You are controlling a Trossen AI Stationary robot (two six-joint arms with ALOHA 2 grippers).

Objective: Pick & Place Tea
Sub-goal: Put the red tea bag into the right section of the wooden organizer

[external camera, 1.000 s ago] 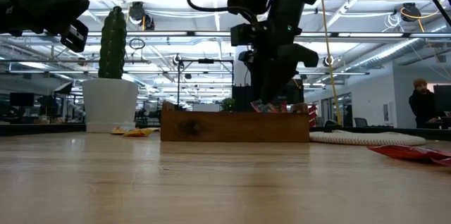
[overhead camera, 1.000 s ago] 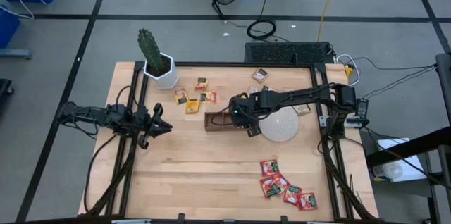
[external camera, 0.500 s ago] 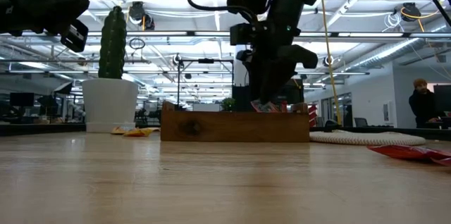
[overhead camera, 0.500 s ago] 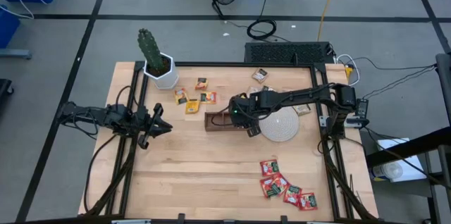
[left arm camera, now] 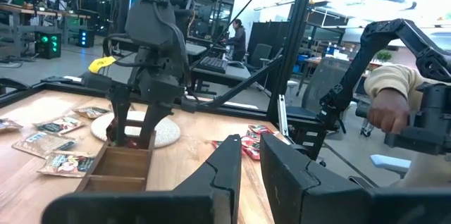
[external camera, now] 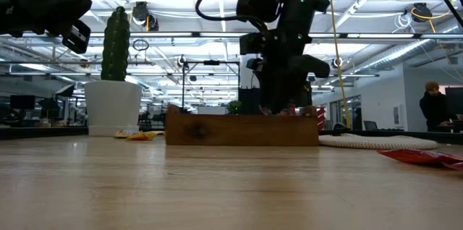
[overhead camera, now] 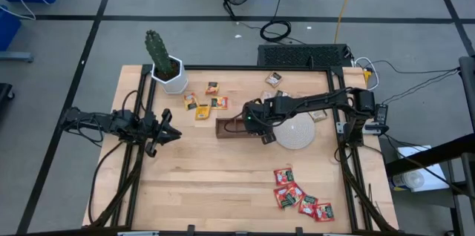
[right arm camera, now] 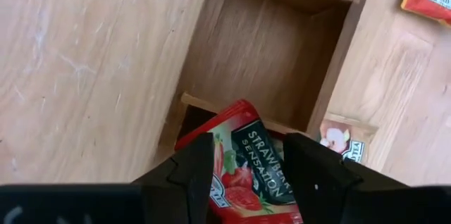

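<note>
My right gripper [overhead camera: 259, 127] points steeply down over the right end of the brown wooden tray [overhead camera: 231, 129] and is part open around a red tea sachet [right arm camera: 243, 136]. In the low view the gripper [external camera: 278, 103] reaches behind the tray's near wall [external camera: 239, 130]. Other red sachets [overhead camera: 298, 195] lie near the table's front right, yellow ones [overhead camera: 202, 104] lie left of the tray, and tan ones [overhead camera: 273, 79] lie farther back. My left gripper [overhead camera: 168, 133] waits slightly open at the table's left edge, holding nothing. My right gripper pinches the red sachet between its two fingers, one finger at each side edge. The fingers come from above, slanting down. The sachet lies face up between them over the tray's end compartment [right arm camera: 194, 118]; whether it touches the tray floor I cannot tell.
A round whitish disc [overhead camera: 295, 132] lies right of the tray, close to my right gripper. A potted cactus [overhead camera: 165, 64] stands at the far left corner. A pale sachet [right arm camera: 343, 141] shows beside the right finger. People sit in the room beyond the table.
My right gripper has sunk a little with the red sachet, which now shows less above the tray's near wall in the low view.
</note>
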